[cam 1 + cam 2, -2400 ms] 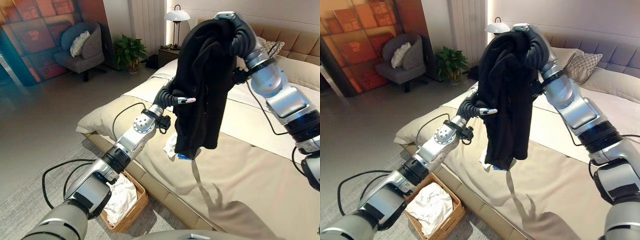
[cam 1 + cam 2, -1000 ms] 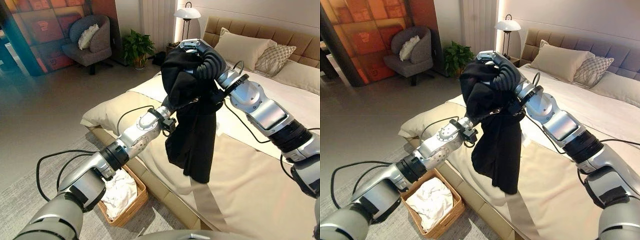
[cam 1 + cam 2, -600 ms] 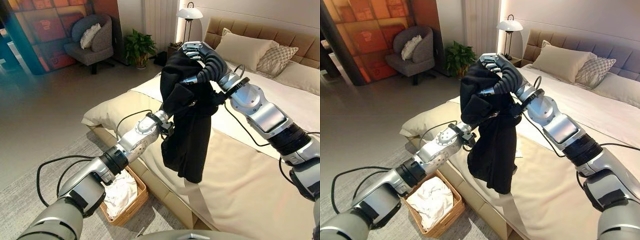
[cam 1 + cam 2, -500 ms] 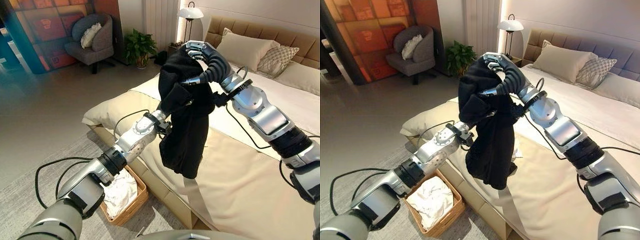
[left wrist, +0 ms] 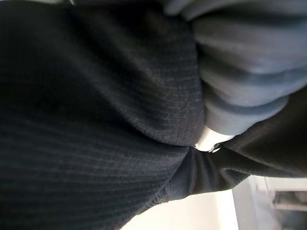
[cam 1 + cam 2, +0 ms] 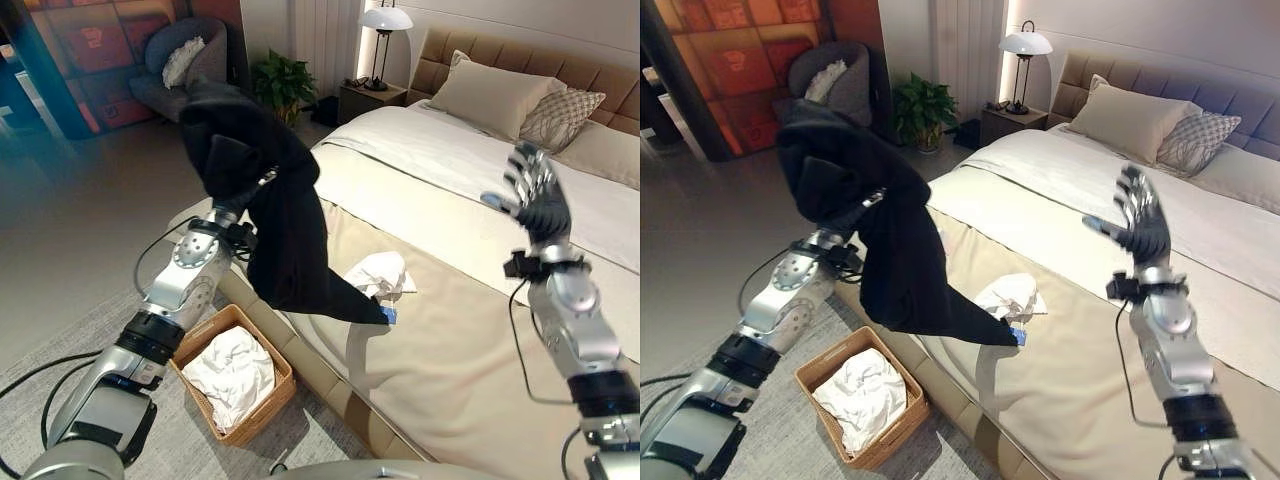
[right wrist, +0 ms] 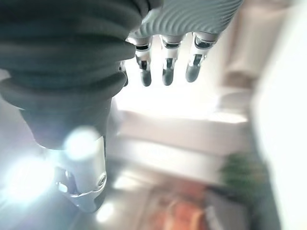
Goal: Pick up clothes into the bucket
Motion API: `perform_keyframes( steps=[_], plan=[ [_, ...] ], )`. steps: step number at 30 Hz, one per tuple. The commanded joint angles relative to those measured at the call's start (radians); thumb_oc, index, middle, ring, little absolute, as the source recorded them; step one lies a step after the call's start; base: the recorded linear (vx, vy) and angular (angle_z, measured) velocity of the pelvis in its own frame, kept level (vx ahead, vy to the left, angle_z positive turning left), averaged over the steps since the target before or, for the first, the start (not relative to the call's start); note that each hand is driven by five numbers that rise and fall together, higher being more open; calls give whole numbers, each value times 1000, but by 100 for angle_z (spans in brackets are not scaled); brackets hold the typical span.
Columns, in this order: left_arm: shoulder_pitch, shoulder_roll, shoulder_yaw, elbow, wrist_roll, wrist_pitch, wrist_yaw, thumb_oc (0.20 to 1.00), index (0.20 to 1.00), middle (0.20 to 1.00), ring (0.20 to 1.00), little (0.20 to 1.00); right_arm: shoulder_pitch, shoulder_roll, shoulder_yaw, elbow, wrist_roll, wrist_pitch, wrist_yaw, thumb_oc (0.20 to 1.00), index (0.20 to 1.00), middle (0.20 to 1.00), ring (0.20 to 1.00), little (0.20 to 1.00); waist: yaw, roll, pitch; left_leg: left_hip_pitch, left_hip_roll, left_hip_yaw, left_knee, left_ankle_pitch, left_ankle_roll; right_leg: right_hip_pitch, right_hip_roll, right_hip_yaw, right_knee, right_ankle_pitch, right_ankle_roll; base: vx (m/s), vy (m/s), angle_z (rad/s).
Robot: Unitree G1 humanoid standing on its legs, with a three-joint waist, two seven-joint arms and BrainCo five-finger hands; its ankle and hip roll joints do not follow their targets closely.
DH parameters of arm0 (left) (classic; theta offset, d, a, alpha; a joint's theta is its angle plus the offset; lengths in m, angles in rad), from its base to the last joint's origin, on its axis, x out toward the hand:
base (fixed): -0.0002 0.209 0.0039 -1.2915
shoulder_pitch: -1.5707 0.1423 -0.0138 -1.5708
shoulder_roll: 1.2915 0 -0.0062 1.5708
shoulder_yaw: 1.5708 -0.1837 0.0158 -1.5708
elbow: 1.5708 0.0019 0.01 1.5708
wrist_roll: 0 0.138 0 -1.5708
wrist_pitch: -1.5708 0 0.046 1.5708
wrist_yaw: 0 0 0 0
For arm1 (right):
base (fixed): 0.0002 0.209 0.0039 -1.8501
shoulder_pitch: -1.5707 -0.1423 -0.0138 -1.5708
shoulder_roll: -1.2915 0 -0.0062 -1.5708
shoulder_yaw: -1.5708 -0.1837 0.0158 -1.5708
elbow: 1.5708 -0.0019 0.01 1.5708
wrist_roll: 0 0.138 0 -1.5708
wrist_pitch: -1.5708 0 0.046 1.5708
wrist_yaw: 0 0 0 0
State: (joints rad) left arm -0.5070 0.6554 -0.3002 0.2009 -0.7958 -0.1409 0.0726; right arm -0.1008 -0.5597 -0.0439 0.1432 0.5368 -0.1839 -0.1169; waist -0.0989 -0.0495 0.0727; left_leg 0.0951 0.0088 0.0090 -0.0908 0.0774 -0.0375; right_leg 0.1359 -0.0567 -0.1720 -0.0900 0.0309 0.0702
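Note:
A black garment [image 6: 285,240] hangs bunched round my left hand [image 6: 264,179], which is raised beside the bed and shut on it; one silver finger pokes out of the cloth. In the left wrist view the hand's grey thumb presses on the black cloth [image 5: 96,120]. Its lower end swings out over the bed's edge. Below it on the floor stands a wicker basket [image 6: 266,346] with white clothes [image 6: 232,372] inside. A white garment [image 6: 378,274] lies on the beige bedcover. My right hand [image 6: 532,192] is held up over the bed, open and holding nothing, fingers [image 7: 165,72] straight.
The bed [image 6: 470,330] takes up the right side, with pillows [image 6: 500,95] at its head. A lamp [image 6: 385,20] on a nightstand, a plant [image 6: 283,85] and a grey armchair [image 6: 190,65] stand at the back. A grey rug [image 6: 60,340] lies under the basket.
My right hand has let go of the black garment and drawn back to the right over the bed. My left hand has swung the garment left, toward the basket, its lower end still over the bed.

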Motion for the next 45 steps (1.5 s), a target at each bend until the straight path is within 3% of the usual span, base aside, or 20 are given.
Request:
perform_keyframes(
  steps=[1, 3, 6, 8, 10, 12, 19, 28, 30, 35, 40, 45],
  plan=[
    [-100, 62, 94, 14, 48, -103, 10, 200, 200, 200, 200, 200, 20, 42, -49, 66, 95, -40, 28, 1000, 1000, 1000, 1000, 1000, 2, 3, -46, 47, 2, 0, 58, -128, 5, -46, -56, 1, 118, -35, 62, 0, 0, 0],
    [-133, 134, 140, 53, 79, -128, 32, 200, 200, 200, 200, 200, 119, 148, -62, 276, 127, -39, 49, 1000, 1000, 1000, 1000, 1000, -3, 14, -40, 45, 0, -5, 62, -129, 3, -45, -58, -4, 119, -37, 64, 0, 0, 0],
    [-123, 167, 176, 54, 108, -144, 44, 200, 200, 200, 200, 200, 161, 196, -39, 389, 95, -34, 58, 1000, 1000, 1000, 1000, 1000, -4, 15, -39, 45, 0, -5, 64, -130, 1, -44, -59, -7, 119, -37, 65, -1, -2, 2],
    [-93, 204, 230, 50, 153, -167, 62, 200, 200, 200, 200, 200, 199, 234, -14, 578, 28, -5, 70, 1000, 1000, 1000, 1000, 1000, -1, 17, -36, 43, 1, -5, 65, -129, -3, -43, -60, -8, 116, -37, 66, -5, -10, 3],
    [-89, 205, 234, 48, 153, -167, 62, 200, 200, 200, 200, 200, 196, 233, -11, 583, 28, -7, 71, 1000, 1000, 1000, 1000, 1000, -4, 17, -36, 43, 1, -5, 65, -129, -3, -43, -60, -8, 116, -38, 66, 0, 0, 0],
    [-60, 229, 303, 31, 150, -201, 83, 200, 200, 200, 200, 200, 211, 252, 38, 809, -72, 30, 84, 1000, 1000, 1000, 1000, 1000, 3, 21, -32, 41, 1, -6, 64, -128, -6, -44, -62, -6, 113, -36, 67, -7, -2, -3],
    [-38, 243, 350, 25, 154, -220, 110, 200, 200, 200, 200, 200, 224, 256, 103, 975, -201, 62, 101, 1000, 1000, 1000, 1000, 1000, 3, 26, -24, 42, -3, -8, 66, -128, -6, -40, -65, -7, 110, -35, 67, -2, 0, 1],
    [15, 256, 381, 42, 204, -213, 131, 200, 200, 200, 200, 200, 231, 262, 141, 1007, -274, 65, 94, 1000, 1000, 1000, 1000, 1000, 3, 28, -8, 40, -5, -6, 68, -129, -4, -44, -67, -2, 112, -33, 68, 0, 0, 0],
    [46, 267, 392, 64, 293, -200, 158, 200, 200, 200, 200, 200, 231, 265, 157, 998, -287, 61, 94, 1000, 1000, 1000, 1000, 1000, 4, 26, -1, 36, -5, -6, 70, -129, -3, -49, -68, 1, 114, -31, 68, 0, 0, 0],
    [109, 258, 426, 86, 358, -191, 172, 200, 200, 200, 200, 200, 226, 262, 169, 979, -291, 55, 97, 1000, 1000, 1000, 1000, 1000, 4, 23, 18, 18, -7, -7, 81, -129, -1, -70, -69, 6, 126, -31, 66, -31, 10, -1],
    [160, 216, 438, 137, 393, -186, 188, 200, 200, 200, 200, 200, 217, 248, 185, 940, -300, 45, 96, 1000, 1000, 1000, 1000, 1000, 4, 19, 63, -37, -14, -9, 116, -130, 6, -127, -73, 18, 164, -31, 64, -74, 22, -1],
    [157, 156, 429, 198, 378, -199, 224, 200, 200, 200, 200, 200, 178, 223, 195, 902, -290, 28, 80, 1000, 1000, 1000, 1000, 1000, 4, 15, 151, -136, -26, -13, 163, -120, 13, -230, -84, 27, 228, -27, 60, -138, 36, 2]
  ],
)
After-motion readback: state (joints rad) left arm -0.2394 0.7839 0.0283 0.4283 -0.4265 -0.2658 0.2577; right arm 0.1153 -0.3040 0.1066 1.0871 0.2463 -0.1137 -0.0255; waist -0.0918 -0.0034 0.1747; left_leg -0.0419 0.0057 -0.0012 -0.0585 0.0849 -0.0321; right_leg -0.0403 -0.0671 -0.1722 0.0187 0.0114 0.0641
